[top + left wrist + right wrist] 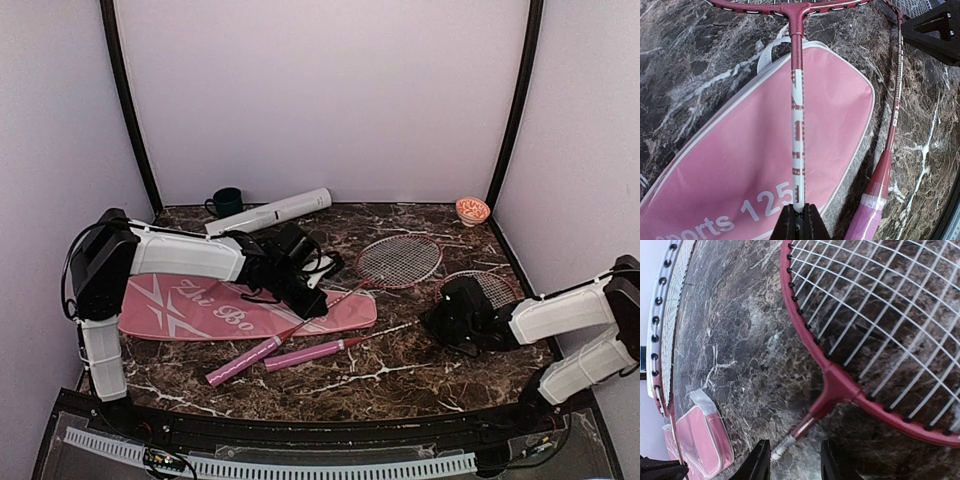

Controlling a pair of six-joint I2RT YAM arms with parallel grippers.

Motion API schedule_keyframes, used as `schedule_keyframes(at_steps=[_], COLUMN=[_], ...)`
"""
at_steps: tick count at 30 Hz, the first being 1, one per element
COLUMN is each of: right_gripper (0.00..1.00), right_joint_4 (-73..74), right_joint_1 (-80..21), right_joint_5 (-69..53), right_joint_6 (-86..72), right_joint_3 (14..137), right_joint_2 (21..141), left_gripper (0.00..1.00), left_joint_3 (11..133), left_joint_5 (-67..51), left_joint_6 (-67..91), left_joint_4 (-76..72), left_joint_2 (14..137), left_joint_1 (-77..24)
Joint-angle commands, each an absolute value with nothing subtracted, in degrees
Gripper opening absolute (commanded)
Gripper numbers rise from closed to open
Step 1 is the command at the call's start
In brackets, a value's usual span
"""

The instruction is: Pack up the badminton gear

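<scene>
The pink bag (pixel 200 312) with white lettering lies flat at the left. My left gripper (pixel 305 295) is above its right end, shut on the red-and-white shaft (pixel 797 125) of one racket, whose head (pixel 400 260) lies mid-table and whose pink handle (pixel 245 362) points near-left. The second racket's head (pixel 495 285) lies at the right, its handle (pixel 305 355) beside the first. My right gripper (pixel 796 462) is open, its fingers either side of that racket's shaft (pixel 790 440) just below the throat. The white tube (pixel 270 212) lies at the back. No shuttlecocks are in view.
A dark green mug (pixel 228 202) stands at the back left beside the tube. A small orange patterned bowl (pixel 472 210) sits in the back right corner. The dark marble tabletop (pixel 400 375) is walled on three sides.
</scene>
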State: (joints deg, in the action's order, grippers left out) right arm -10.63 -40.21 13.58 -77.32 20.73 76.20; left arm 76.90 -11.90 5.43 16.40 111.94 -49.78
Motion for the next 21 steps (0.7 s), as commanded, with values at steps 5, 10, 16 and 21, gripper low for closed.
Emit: schedule_keyframes(at_steps=[5,10,16,21], right_gripper=[0.28,0.21,0.09,0.04], right_joint_4=[3.34,3.07,4.84,7.43], right_joint_1=[-40.08,-40.08,-40.08,-40.08], right_joint_5=[13.85,12.86,11.22,10.95], right_joint_6=[-87.0,-91.23,-92.18,-92.07], right_joint_3=[29.59,29.59,30.61,29.55], right_joint_2=[86.65,89.47,90.87,88.05], left_gripper=[0.0,0.0,0.0,0.0], left_joint_3=[77.35,76.44,76.01,75.93], left_joint_5=[-9.08,-7.87,-6.74,-6.25], left_joint_6=[6.76,7.03,6.99,7.11], left_joint_4=[14.43,13.17,13.14,13.06], left_joint_2=[104.3,102.39,100.64,99.7], left_joint_1=[-50.01,-49.92,-49.75,-49.57])
